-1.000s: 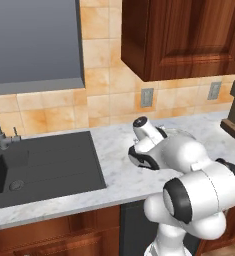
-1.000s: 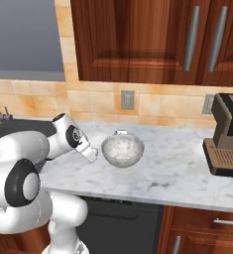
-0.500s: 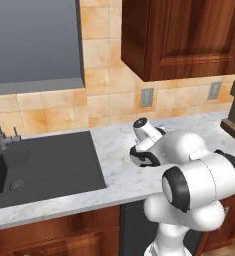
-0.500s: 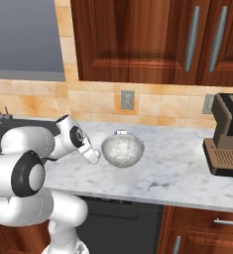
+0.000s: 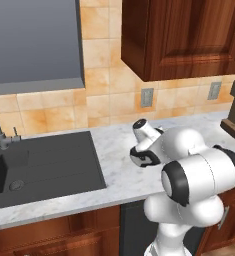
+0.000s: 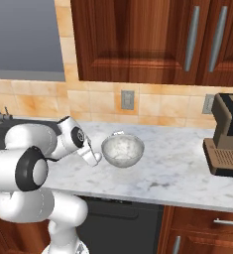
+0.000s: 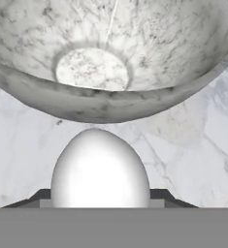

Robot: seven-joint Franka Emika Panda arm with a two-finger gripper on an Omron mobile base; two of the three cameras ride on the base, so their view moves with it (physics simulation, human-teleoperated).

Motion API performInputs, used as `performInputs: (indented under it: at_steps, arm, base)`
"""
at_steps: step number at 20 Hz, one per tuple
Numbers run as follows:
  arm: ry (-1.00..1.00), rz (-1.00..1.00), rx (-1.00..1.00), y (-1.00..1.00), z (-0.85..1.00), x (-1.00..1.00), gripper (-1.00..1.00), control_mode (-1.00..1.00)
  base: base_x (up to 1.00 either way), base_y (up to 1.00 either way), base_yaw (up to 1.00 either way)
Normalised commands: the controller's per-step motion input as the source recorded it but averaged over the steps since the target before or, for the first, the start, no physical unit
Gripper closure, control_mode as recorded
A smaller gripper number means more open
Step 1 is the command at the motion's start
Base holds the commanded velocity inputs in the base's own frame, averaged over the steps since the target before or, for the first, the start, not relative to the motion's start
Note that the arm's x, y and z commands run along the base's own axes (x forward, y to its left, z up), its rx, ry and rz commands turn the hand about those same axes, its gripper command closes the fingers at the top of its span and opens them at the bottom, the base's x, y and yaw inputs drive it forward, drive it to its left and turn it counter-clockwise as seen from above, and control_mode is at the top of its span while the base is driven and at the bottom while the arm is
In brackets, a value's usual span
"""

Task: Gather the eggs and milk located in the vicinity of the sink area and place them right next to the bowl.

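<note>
Holding: gripper (image 7: 100,206) clenched on a smooth white egg (image 7: 100,169), unchanged since earlier
Bowl: round, speckled grey-white bowl (image 7: 110,58) just beyond egg
Counter: veined marble counter (image 6: 172,173)

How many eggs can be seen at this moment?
1. The egg sits between the fingers of the tool, just beside the bowl on the counter. The arm may hide others.

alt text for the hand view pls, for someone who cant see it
A white egg sits between the jaws at the bottom of the picture, close in front of a speckled grey bowl standing on a marble counter. The bowl looks empty.
</note>
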Motion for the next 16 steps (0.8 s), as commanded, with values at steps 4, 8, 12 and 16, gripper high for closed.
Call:
performInputs:
  at_steps: [4, 8, 12, 16]
  arm:
    - [-0.01, -0.14, 0.0, -0.1, -0.16, 0.0, 1.0, -1.0]
    - [-0.02, -0.13, 0.0, -0.05, -0.13, 0.0, 1.0, -1.0]
    - [-0.09, -0.08, 0.0, 0.0, -0.14, 0.02, 1.0, -1.0]
    - [-0.1, -0.04, -0.02, 0.0, -0.16, 0.07, 1.0, -1.0]
  base:
    - [0.0, 0.0, 0.0]
    - [0.0, 0.0, 0.0]
    - [0.0, 0.0, 0.0]
    - [0.0, 0.0, 0.0]
